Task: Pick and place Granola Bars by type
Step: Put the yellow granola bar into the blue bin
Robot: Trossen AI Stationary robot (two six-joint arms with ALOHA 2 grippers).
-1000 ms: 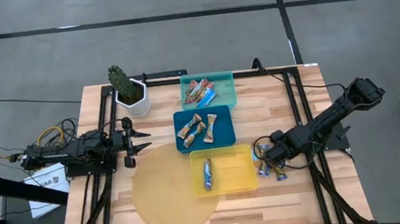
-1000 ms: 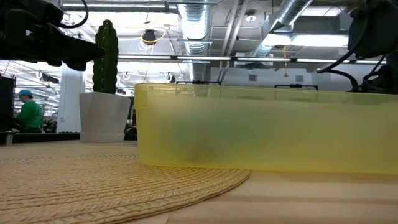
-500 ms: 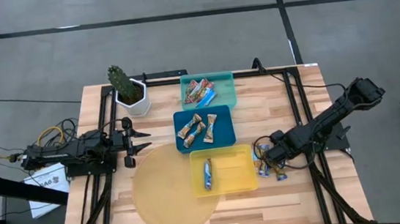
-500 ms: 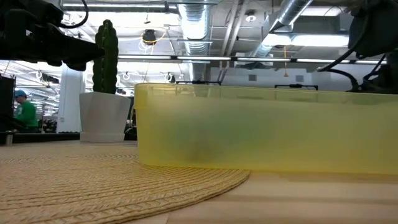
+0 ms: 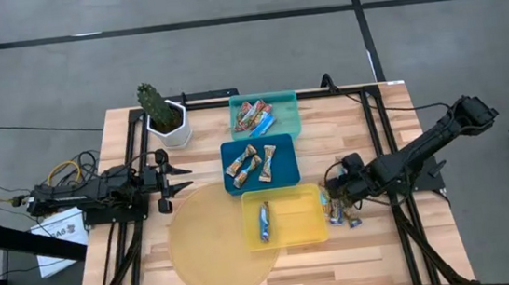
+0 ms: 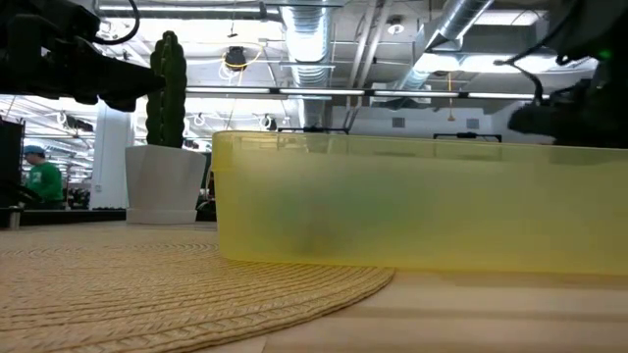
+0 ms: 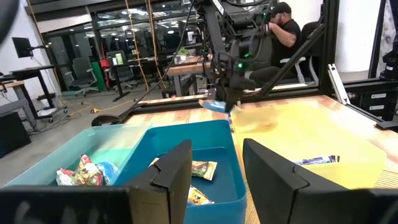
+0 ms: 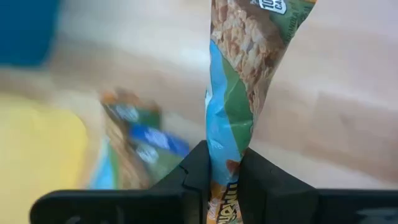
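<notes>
Your desk (image 5: 367, 141) carries a round woven mat (image 5: 209, 250) at its front edge, with three trays running from back to front down the middle: teal tray (image 5: 283, 102), blue tray (image 5: 285, 163), yellow tray (image 5: 300, 222). Your right gripper (image 5: 337, 187) sits just beyond the yellow tray's right wall, fingers clamped on the end of a light-blue, green and brown granola bar (image 8: 233, 93); the bar's long axis runs straight out from the fingertips, its far end cut off in the right wrist view. Beneath it, loose bars (image 5: 341, 214) lie on the wood, blurred and hard to count. One blue-white bar (image 5: 265, 221) lies in the yellow tray, pointing front to back. Your left gripper (image 5: 178, 178) waits at the left edge, fingers apart.
</notes>
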